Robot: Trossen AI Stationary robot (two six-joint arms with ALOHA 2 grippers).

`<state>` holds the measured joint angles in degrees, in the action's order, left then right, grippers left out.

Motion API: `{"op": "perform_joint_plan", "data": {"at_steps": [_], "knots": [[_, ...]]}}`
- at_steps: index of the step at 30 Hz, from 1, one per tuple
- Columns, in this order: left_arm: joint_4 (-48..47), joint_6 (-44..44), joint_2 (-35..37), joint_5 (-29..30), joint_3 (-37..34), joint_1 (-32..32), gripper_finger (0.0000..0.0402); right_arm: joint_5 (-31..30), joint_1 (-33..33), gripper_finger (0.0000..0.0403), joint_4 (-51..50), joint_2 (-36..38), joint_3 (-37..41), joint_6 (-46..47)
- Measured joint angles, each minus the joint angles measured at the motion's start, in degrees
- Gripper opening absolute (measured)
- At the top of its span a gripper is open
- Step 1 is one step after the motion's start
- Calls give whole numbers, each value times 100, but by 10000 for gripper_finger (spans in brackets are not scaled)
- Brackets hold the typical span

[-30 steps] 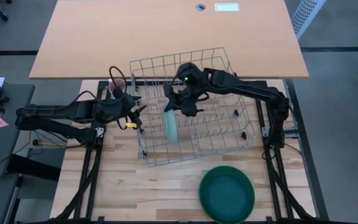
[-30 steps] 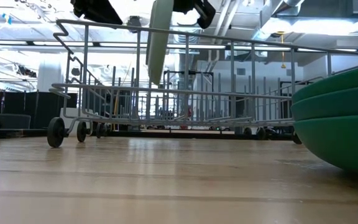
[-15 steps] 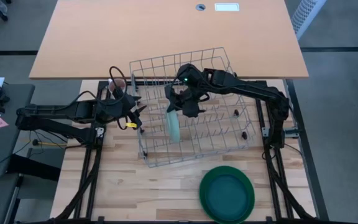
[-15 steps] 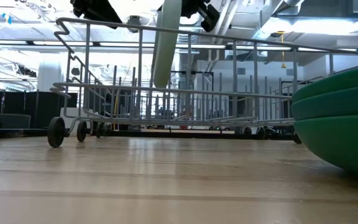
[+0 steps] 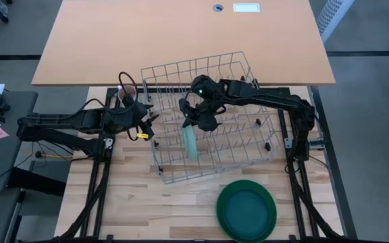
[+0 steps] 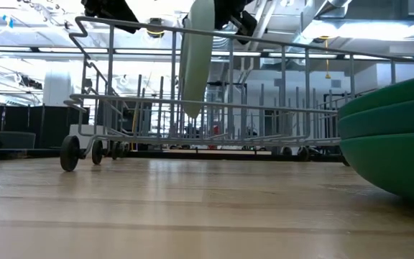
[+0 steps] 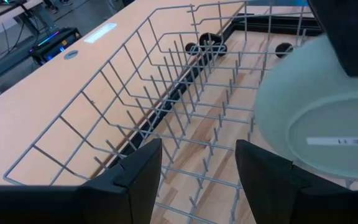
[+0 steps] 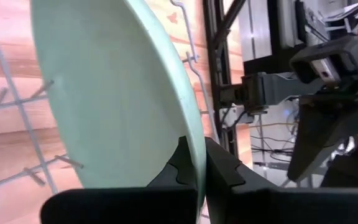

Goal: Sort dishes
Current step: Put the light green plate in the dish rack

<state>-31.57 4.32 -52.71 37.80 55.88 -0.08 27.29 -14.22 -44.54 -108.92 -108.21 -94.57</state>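
A small pale mint plate [image 5: 190,142] stands on edge inside the wire dish rack [image 5: 248,152], in its left part. It also shows in the low view [image 6: 196,65] and the left wrist view [image 7: 322,118]. My right gripper [image 8: 199,180] is shut on it from above [image 5: 200,120]. My left gripper [image 7: 197,180] is open at the rack's left rim [image 5: 150,125] and holds nothing. A stack of dark green plates [image 5: 246,210] rests on the table at the near right. My right gripper pinches the mint plate's rim [image 8: 197,163] between its two fingers, one finger on each face, at the plate's upper edge. The fingers come from above, pointing down. The plate hangs upright on edge below them, its lower edge [image 6: 192,115] inside the rack, above the floor wires.
The rack stands on small black wheels [image 6: 69,152] and has rows of upright tines [image 7: 185,118]. A pinkish mug [image 5: 128,94] sits behind my left gripper. A tan desk [image 5: 181,40] lies beyond the far edge. The green stack [image 6: 394,137] fills the low view's right.
My right gripper has gone down and very slightly toward the table's near edge with the mint plate. The plate stays upright and now reaches lower into the rack. The rack has slid a little toward the right.
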Motion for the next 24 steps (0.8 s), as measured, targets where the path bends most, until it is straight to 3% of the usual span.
{"op": "perform_joint_plan", "data": {"at_steps": [8,12,24], "knots": [[-2,0,0,0,0,0,199,-49,31,9,71,56,62,34],[-43,-2,0,0,0,0,199,-114,36,7,201,89,31,477],[-94,-2,-2,0,0,0,199,-808,37,7,-46,94,-119,754]]}}
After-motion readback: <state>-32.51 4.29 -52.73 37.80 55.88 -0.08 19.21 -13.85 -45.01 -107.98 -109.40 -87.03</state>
